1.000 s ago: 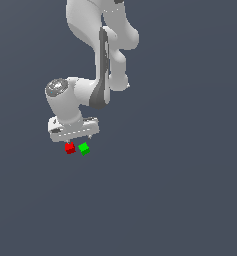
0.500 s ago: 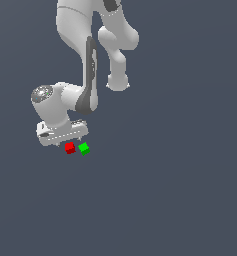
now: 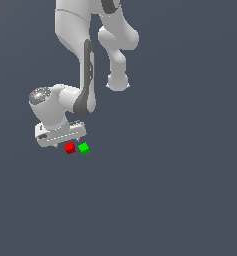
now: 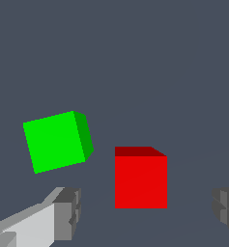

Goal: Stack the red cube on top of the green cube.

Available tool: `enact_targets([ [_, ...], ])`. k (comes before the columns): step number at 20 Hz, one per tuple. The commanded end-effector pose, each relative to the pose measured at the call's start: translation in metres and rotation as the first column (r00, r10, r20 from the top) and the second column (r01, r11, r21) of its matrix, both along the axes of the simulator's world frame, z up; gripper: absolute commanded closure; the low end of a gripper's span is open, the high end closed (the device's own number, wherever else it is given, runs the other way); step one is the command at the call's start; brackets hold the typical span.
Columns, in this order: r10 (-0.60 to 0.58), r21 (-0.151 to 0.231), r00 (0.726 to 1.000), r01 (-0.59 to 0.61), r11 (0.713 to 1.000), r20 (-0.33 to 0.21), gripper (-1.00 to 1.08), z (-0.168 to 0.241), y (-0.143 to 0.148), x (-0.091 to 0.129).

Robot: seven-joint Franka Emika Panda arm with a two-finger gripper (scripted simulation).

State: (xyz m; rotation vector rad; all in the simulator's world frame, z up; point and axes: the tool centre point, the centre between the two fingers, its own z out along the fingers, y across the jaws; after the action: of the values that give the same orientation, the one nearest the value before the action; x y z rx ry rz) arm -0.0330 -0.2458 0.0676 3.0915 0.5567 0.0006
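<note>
The red cube [image 3: 69, 148] lies on the dark grey floor just to the exterior view's left of the green cube [image 3: 83, 148], a small gap between them. My gripper [image 3: 65, 143] hangs right above the red cube, its fingertips just showing below the white hand in the exterior view. In the wrist view the red cube [image 4: 140, 181] sits between my two spread fingertips [image 4: 67, 212], closer to the tips' line than the green cube [image 4: 55, 141], which lies off to one side, turned a little. The gripper [image 4: 145, 212] is open and holds nothing.
The flat dark grey floor [image 3: 180, 200] spreads all around the cubes. My own white arm [image 3: 85, 90] rises above the hand.
My hand has moved to the exterior view's left and come down a little, now over the red cube. Both cubes lie where they were.
</note>
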Motion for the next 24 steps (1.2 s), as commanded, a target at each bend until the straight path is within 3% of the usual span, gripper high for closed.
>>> enact_targets([
  [1, 0.000, 0.000, 1.000, 0.000, 1.000, -0.001, -0.92, -0.006, 0.000, 0.000],
  [14, 0.003, 0.000, 1.000, -0.003, 1.000, 0.000, -0.92, -0.048, 0.000, 0.001],
  [15, 0.003, 0.000, 1.000, -0.003, 1.000, 0.000, 1.08, -0.048, 0.000, 0.001],
  [24, 0.003, 0.000, 1.000, -0.003, 1.000, 0.000, 1.08, -0.048, 0.000, 0.001],
])
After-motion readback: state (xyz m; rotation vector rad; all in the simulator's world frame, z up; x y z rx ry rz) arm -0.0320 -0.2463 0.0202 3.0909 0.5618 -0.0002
